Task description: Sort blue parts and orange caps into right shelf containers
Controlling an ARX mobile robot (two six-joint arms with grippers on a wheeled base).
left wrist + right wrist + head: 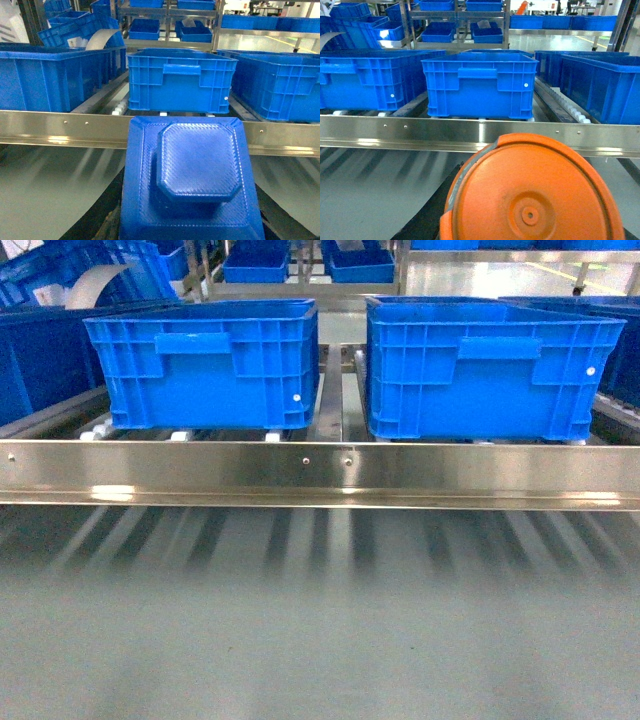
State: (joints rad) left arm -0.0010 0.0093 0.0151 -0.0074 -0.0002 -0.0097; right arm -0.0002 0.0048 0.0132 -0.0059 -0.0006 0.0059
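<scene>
Head view: two blue crates side by side on roller shelf behind steel rail (320, 468), left crate (205, 365), right crate (490, 365); no arms visible

Left wrist view: blue part (192, 175) fills foreground, close under camera, before rail; gripper fingers partly hidden, grip state cannot tell

Right wrist view: orange cap (535, 192) fills lower frame, crate (480, 85) beyond rail; fingers partly hidden, state cannot tell

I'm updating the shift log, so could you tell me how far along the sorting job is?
Nothing visibly sorted yet: crate interiors are hidden. In hand: a blue part fills the left wrist view and an orange cap the right, both short of the crates. Left: carry each over the steel rail and drop.
</scene>
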